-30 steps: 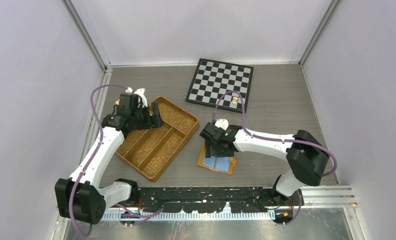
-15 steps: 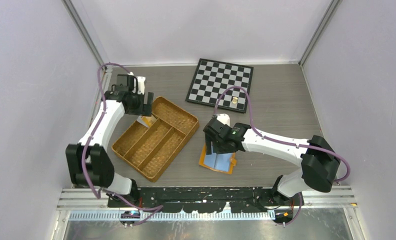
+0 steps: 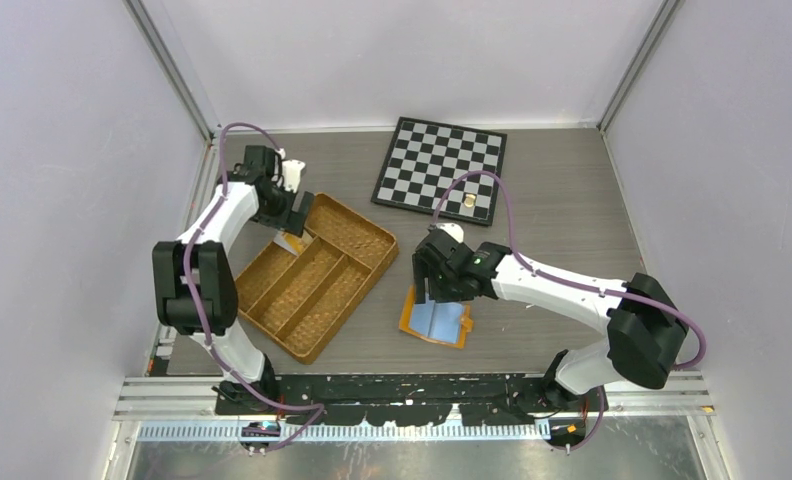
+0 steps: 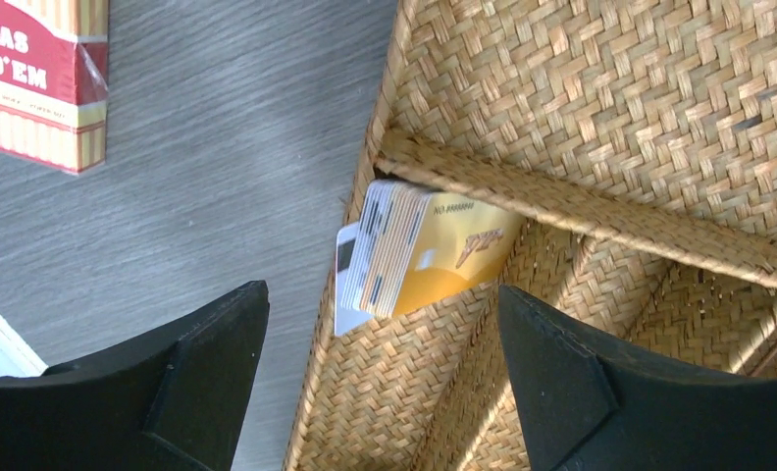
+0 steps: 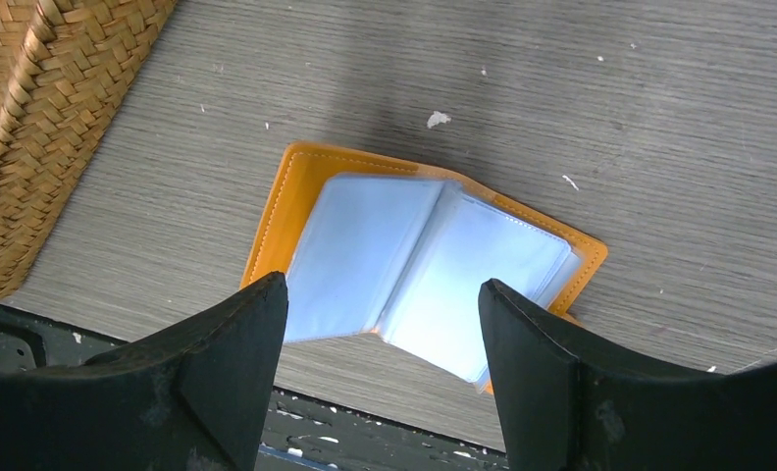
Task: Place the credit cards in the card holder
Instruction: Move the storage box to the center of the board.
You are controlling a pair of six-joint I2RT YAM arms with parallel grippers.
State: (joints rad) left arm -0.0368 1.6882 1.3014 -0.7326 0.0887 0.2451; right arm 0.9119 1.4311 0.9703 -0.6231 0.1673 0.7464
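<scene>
My left arm reaches along the left side of the grey wood-grain table [image 3: 562, 210], left claw [image 4: 382, 294] spread wide, empty, pointing down over the credit cards [image 4: 404, 257], a stack on edge against the wall of the woven tray [image 4: 610, 98]; how many, I cannot count. My right arm stretches leftward, right claw [image 5: 382, 289] also spread, hovering above the card holder [image 5: 434, 255], which lies open on the table near the tray. A red packet [image 4: 36, 69] lies outside the tray, a chessboard [image 3: 440, 165] at the back, pale walls [image 3: 72, 150] around

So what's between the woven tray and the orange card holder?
Just bare grey table between the woven tray and the card holder, shown in the right wrist view.
</scene>
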